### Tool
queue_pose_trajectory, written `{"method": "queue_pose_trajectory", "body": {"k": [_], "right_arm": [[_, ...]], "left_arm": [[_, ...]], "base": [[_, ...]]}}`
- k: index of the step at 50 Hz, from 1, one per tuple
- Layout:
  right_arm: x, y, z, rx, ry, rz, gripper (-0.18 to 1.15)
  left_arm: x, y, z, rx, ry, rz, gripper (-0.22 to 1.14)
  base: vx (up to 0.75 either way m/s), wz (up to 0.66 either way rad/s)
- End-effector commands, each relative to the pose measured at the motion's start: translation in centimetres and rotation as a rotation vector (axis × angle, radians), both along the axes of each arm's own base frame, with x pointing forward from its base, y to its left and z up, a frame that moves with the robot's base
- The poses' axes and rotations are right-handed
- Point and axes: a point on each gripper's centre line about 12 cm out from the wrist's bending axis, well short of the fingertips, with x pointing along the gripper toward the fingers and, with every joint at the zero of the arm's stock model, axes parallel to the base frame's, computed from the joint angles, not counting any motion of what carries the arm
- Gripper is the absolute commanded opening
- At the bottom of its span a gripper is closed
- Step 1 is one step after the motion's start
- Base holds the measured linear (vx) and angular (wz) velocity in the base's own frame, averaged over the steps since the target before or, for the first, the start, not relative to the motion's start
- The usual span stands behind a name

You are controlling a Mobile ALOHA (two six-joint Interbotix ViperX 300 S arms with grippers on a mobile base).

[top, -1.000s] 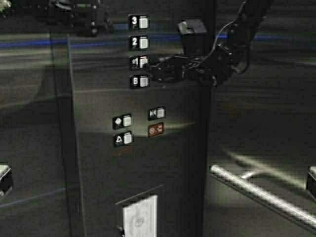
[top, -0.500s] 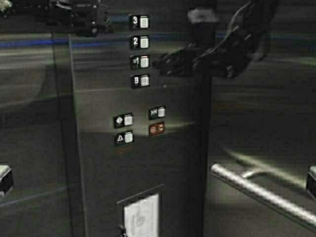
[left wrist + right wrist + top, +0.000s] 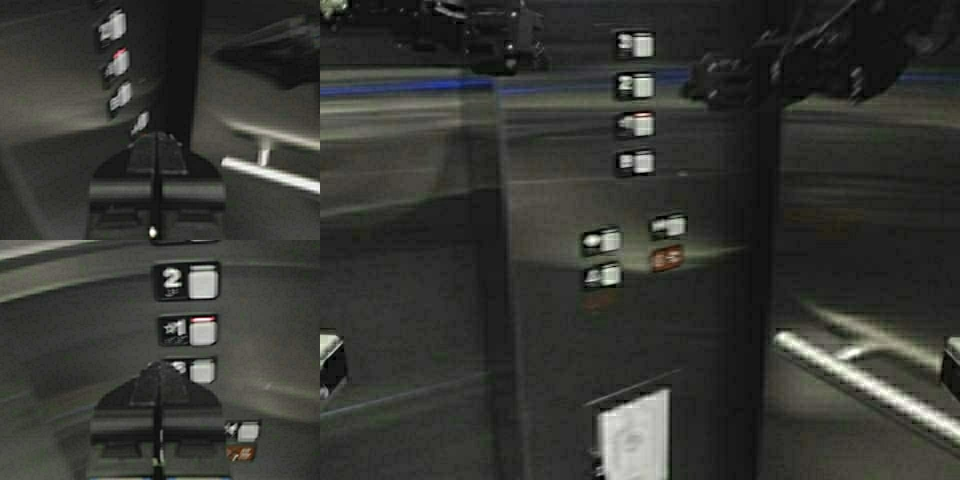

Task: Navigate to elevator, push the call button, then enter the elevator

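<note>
High view, dim steel button panel (image 3: 570,330), handrail (image 3: 860,375), right claw (image 3: 157,367) pressed together, left claw (image 3: 157,137) likewise.

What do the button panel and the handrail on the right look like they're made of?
The button panel looks like brushed metal, probably stainless steel: dull grey with streaky horizontal reflections. The handrail looks like polished metal tube, judging by its long bright highlight.

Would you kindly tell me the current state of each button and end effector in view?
floor 1 button: lit, red bar along its top.
floor 2 button: unlit.
button under floor 1: unlit.
left end effector: shut, pointing at the button panel.
right end effector: shut, raised by the upper buttons.
</note>
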Motion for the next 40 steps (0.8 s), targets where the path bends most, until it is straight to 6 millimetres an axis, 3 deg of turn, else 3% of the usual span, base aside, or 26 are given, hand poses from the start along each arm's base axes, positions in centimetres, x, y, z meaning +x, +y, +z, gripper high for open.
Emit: {"method": "queue_pose_trajectory", "body": {"k": [1, 15, 27, 40], "right_arm": [[-0.9, -1.1, 3.0, 0.024, -0.011, -0.058, 0.05], [-1.4, -2.8, 5.4, -0.032, 0.131, -0.174, 0.05], [-1.9, -3.7, 4.2, -0.153, 0.317, -0.225, 0.05], [-2.1, -3.9, 5.0, -0.169, 0.335, -0.237, 0.05]], "left_arm": [[0.4, -0.1, 1.1, -0.004, -0.02, 0.007, 0.03], [0.4, -0.1, 0.5, 0.016, -0.005, 0.005, 0.03], [0.5, 0.0, -0.8, 0.048, 0.048, 0.011, 0.03], [0.3, 0.3, -1.5, 0.091, 0.107, 0.027, 0.03]], "base": [[-0.05, 0.18], [-0.06, 0.2], [-0.06, 0.25], [-0.11, 0.14]]}}
